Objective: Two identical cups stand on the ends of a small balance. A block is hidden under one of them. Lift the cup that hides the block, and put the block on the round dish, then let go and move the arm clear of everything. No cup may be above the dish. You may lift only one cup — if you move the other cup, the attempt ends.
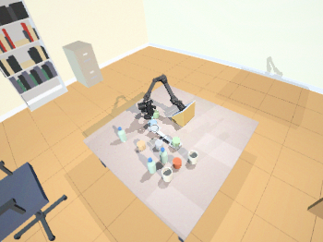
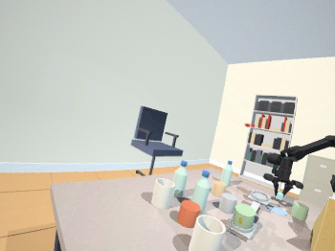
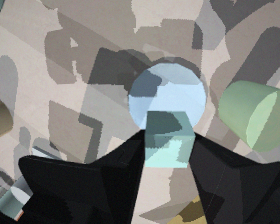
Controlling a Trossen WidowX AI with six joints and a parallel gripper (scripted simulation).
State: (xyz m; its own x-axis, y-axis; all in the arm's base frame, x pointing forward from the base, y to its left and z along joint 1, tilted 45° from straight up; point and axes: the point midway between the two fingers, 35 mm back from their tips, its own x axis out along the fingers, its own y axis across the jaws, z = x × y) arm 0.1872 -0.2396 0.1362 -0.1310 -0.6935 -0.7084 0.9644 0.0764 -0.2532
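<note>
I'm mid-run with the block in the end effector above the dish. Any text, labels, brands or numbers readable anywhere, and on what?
None can be read in any view.
Block held in the end effector: plain faces, no marking.
Round dish: plain.
Bottles and cups: no labels visible.
Book spines on the bookshelf: too small to show any lettering.
Filing cabinet: only handles, no text.

The arm (image 1: 162,86) is matte black throughout — slim, rounded links joined by chunkier joint housings. Its tool (image 2: 280,193) is equally black — a blocky body ending in two broad, flat-faced, angular fingers.
</note>
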